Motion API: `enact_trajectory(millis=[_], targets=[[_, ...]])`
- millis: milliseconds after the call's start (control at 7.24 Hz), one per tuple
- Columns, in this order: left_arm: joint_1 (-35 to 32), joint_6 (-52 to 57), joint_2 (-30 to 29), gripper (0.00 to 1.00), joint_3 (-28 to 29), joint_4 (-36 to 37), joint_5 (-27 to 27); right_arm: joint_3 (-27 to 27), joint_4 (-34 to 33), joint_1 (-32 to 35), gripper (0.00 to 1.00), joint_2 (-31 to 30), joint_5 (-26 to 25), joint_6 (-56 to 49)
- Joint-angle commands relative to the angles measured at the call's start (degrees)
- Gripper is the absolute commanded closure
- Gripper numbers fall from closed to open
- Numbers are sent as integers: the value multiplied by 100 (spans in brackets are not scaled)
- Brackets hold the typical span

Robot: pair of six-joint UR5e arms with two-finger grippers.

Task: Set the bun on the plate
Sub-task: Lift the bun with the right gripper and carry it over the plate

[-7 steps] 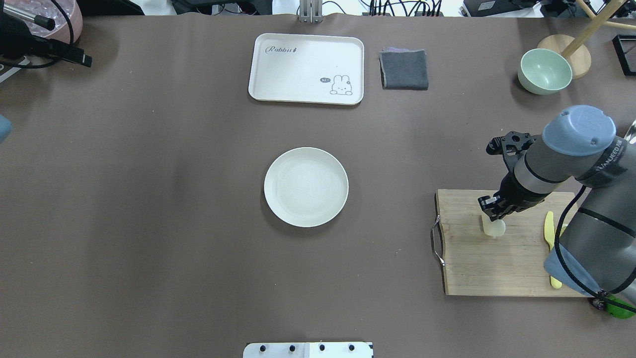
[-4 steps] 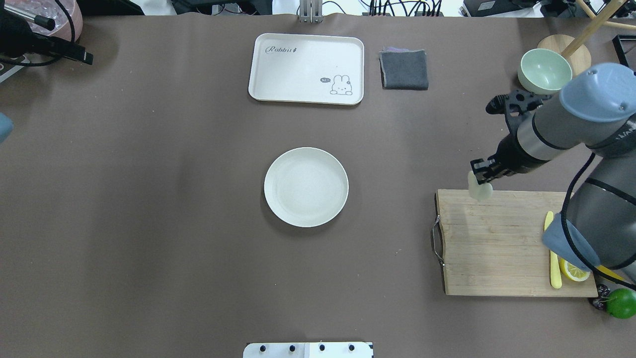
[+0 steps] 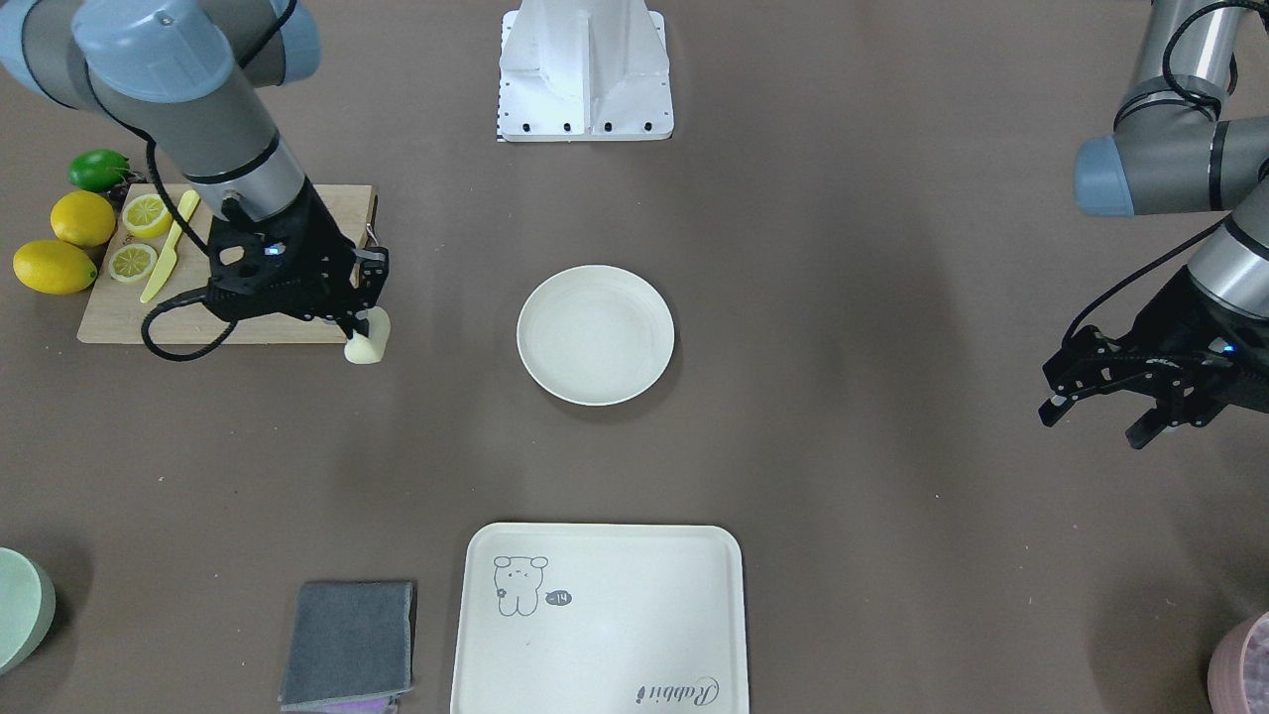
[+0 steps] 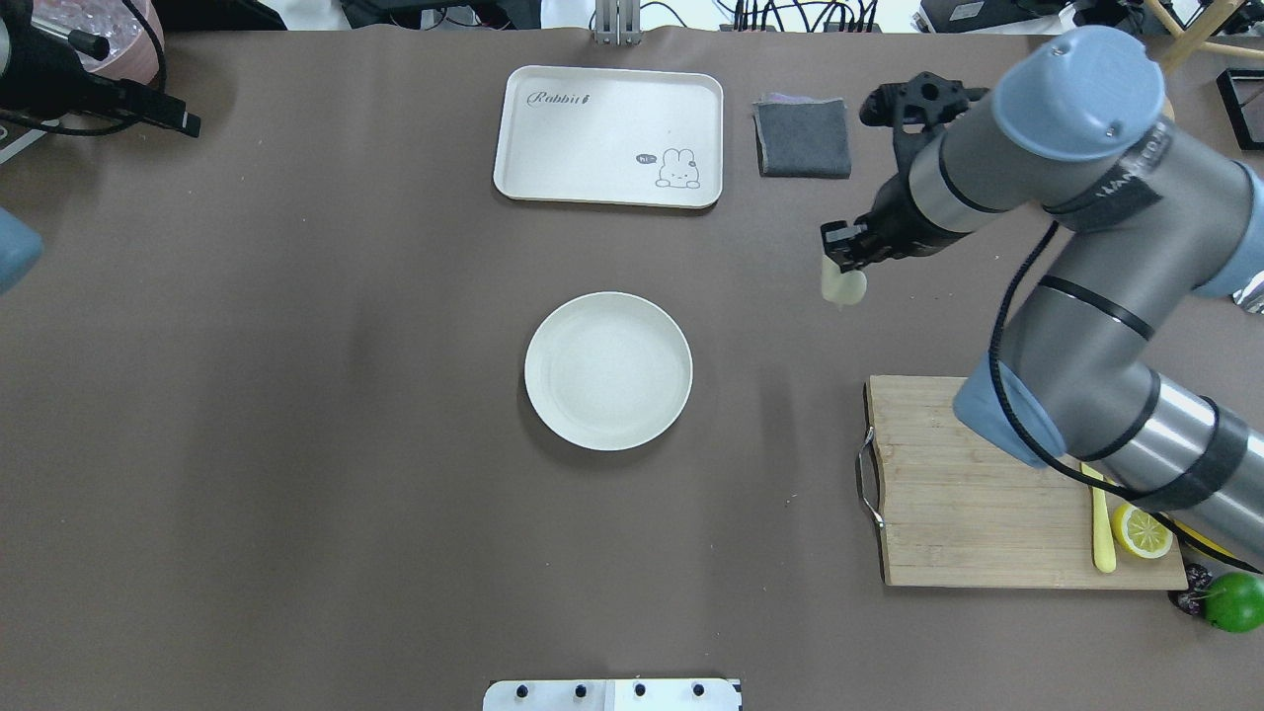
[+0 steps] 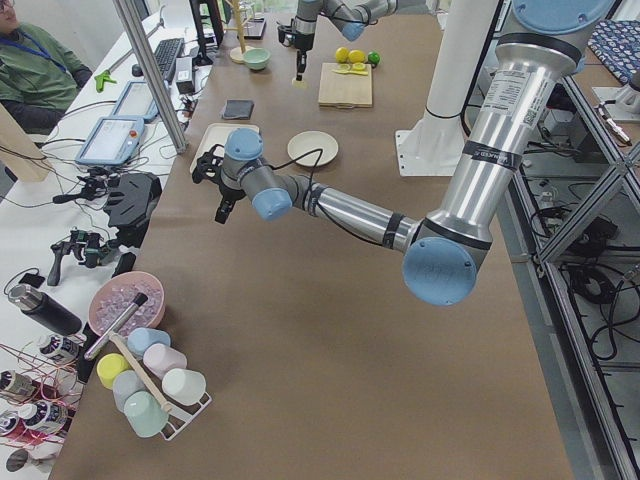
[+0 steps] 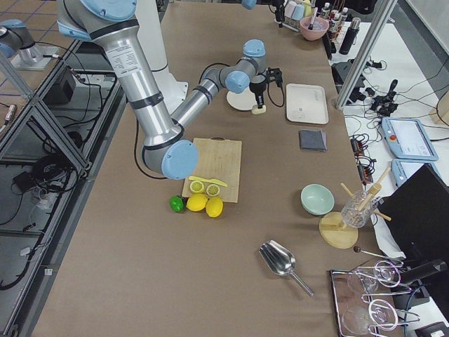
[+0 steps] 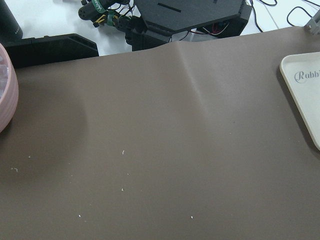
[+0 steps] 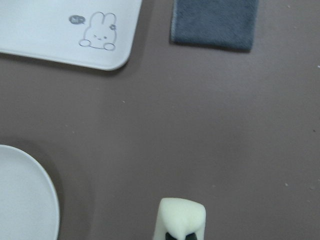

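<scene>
The bun (image 4: 842, 286) is a small pale cream cylinder, and my right gripper (image 4: 845, 265) is shut on it from above. It hangs over bare table, right of the plate (image 4: 608, 371) and just beyond the cutting board's corner. The front-facing view shows the bun (image 3: 365, 347) under the right gripper (image 3: 361, 323), well apart from the empty off-white plate (image 3: 595, 334). In the right wrist view the bun (image 8: 181, 217) sits at the bottom, with the plate rim (image 8: 50, 200) at lower left. My left gripper (image 3: 1098, 420) hovers open and empty far off on the other side.
A cream rabbit tray (image 4: 608, 136) and a folded grey cloth (image 4: 803, 137) lie at the far side. The wooden cutting board (image 4: 968, 494) holds a yellow knife (image 4: 1103, 528) and a lemon half (image 4: 1143, 530). Beside it lie a lime (image 4: 1234, 600) and whole lemons (image 3: 55, 266).
My right gripper lifted the bun off the cutting board and carried it away from the robot and leftward, toward the plate's side. The plate has not moved.
</scene>
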Motion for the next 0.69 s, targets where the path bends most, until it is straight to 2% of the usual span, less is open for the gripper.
enact_trajectory(millis=[0, 138, 414, 553], targets=[[112, -50, -128, 3, 68, -34, -14, -446, 589, -246, 100, 507, -190, 24], [112, -68, -93, 3, 32, -34, -23, -682, 1135, -404, 100, 499, -218, 67], [112, -182, -93, 3, 32, -34, -93, -1140, 1419, -843, 100, 892, -515, 146], [112, -209, -84, 3, -3, -43, -93, -1151, 1465, -1150, 100, 956, -735, 234]])
